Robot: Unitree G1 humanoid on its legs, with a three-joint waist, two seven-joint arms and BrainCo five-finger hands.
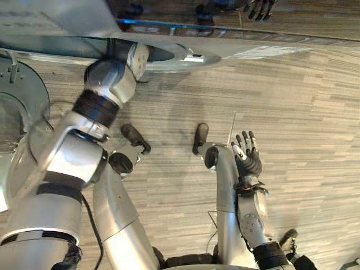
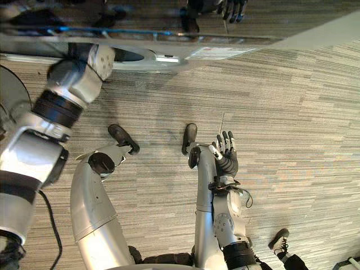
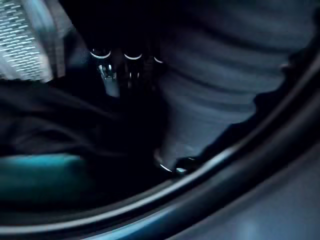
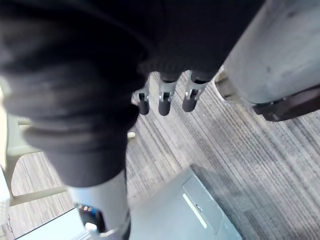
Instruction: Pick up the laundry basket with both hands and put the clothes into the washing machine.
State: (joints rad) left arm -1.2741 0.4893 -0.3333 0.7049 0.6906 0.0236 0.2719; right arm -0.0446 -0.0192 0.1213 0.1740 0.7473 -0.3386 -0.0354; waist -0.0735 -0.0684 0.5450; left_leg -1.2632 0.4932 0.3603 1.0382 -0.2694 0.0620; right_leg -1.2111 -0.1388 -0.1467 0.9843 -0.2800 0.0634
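Left eye view: right robot hand [image 1: 248, 160] splayed empty; left robot hand [image 3: 109, 81] in washing machine [image 1: 225, 54], unreadable.

Both head eyes look steeply down, sharing the floor [image 1: 304, 112] and washing machine [image 1: 56, 25] at twelve o'clock; wrist cameras sit close.

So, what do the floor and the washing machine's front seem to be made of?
The floor: probably low-pile carpet or wood-look vinyl, matte, with fine grey-beige streaks. The washing machine's front: smooth grey painted metal or plastic, unclear which, with a slight sheen.
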